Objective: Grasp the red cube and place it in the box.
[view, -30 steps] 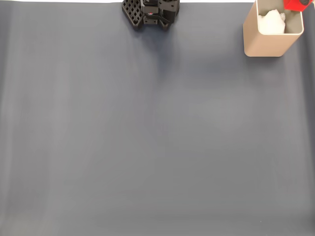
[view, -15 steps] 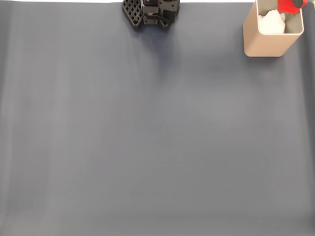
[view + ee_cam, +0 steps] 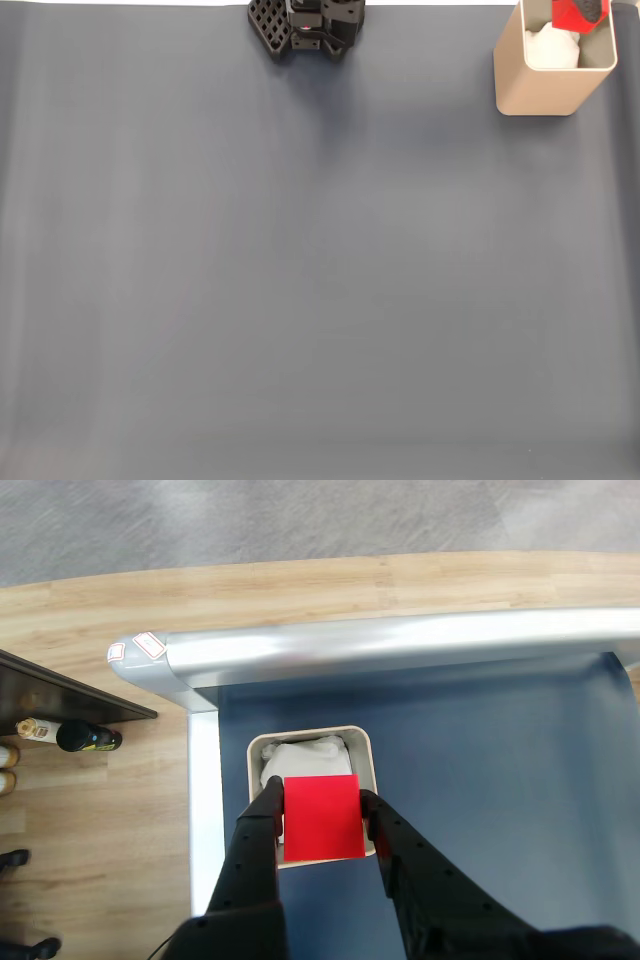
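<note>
Smooth grey matting under the rounded tan box (image 3: pixel 364 750); black gripper (image 3: pixel 320 815) clamps the matte red cube (image 3: pixel 322 817) above it.

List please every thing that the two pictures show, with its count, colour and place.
red cube: one, bright red, held over the box opening
box: one, beige, near the mat's corner
white stuffing: one lump, white, inside the box
mat: one, dark grey-blue, covering the table
table edge: one, silver metal, along the mat
bottles: a few, dark, on the wooden floor at left
arm base: one, black, top edge of the fixed view
pincer: one, black, closed on the cube's sides
</note>
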